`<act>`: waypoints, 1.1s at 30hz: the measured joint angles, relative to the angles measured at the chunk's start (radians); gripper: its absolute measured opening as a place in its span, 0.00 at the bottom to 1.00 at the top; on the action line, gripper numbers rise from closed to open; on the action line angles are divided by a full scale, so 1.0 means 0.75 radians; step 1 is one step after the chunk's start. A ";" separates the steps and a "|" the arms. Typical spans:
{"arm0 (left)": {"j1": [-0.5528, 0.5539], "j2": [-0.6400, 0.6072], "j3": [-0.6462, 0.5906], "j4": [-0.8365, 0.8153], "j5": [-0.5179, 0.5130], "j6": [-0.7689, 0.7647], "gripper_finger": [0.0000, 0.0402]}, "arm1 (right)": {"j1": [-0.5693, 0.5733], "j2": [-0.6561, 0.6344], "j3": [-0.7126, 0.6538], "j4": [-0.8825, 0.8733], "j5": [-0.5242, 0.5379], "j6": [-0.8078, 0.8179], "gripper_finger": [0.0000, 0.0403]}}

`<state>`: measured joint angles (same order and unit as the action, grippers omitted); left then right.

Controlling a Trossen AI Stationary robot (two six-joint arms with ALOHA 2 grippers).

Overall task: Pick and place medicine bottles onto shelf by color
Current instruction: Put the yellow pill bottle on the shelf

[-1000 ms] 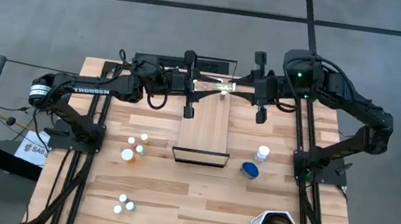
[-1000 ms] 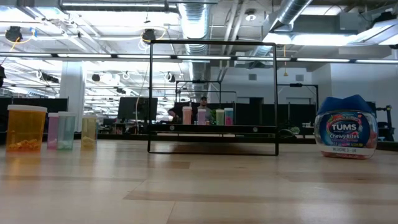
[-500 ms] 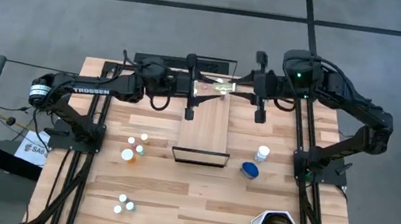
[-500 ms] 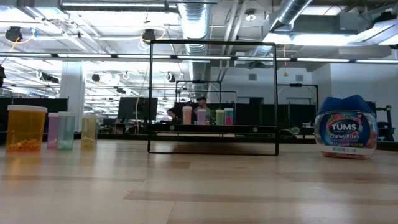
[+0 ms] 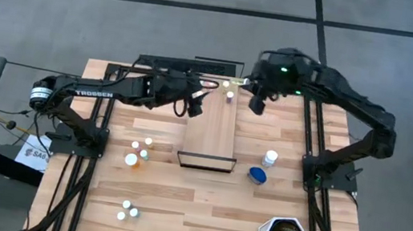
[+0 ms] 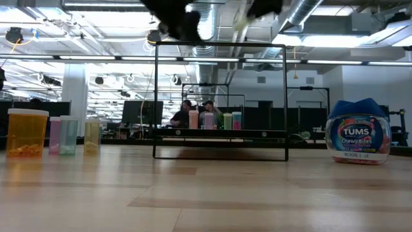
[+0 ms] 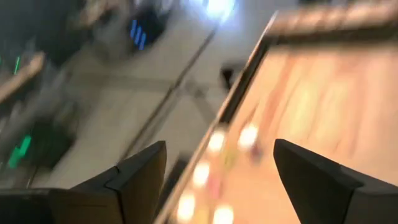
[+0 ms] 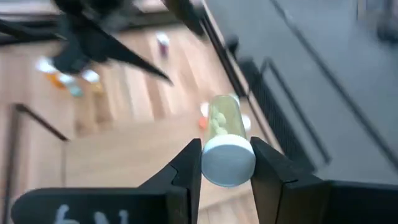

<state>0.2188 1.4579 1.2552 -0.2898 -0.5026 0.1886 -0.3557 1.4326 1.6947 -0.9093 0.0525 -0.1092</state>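
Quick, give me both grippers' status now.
Left gripper: open, holding nothing.
Right gripper: shut on a yellowish medicine bottle, above the shelf's far end.

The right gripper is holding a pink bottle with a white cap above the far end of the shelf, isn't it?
Not quite: the bottle pinched in the right gripper is yellowish, not pink, as the right wrist view shows. The rest holds: it has a white cap and sits above the far end of the shelf.

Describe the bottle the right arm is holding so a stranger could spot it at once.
Find the shelf mid-table; over its far end hangs the right claw. It grips a yellowish bottle by its white cap, the only bottle off the table.
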 joint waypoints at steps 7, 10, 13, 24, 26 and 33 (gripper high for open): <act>0.028 0.000 0.000 -0.485 -0.171 -0.390 0.72 | -0.094 0.219 -0.058 0.007 -0.001 0.090 0.28; 0.050 0.000 0.000 -0.661 -0.205 -0.540 0.72 | -0.104 0.325 -0.046 -0.007 -0.002 0.105 0.28; 0.066 0.000 0.000 -0.778 -0.225 -0.627 0.72 | -0.105 0.414 -0.012 -0.043 -0.007 0.116 0.28; 0.123 0.000 0.000 -0.920 -0.218 -0.536 0.72 | -0.103 0.638 0.135 -0.116 -0.040 0.304 0.28; 0.134 0.000 0.000 -0.967 -0.219 -0.531 0.72 | -0.103 0.669 0.162 -0.133 -0.040 0.350 0.28; 0.156 0.000 0.000 -1.110 -0.218 -0.557 0.72 | -0.103 0.796 0.289 -0.209 -0.040 0.405 0.28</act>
<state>0.3359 1.4580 1.2552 -1.1225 -0.6658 -0.2293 -0.4328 2.0294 1.9110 -1.0659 0.0223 0.1945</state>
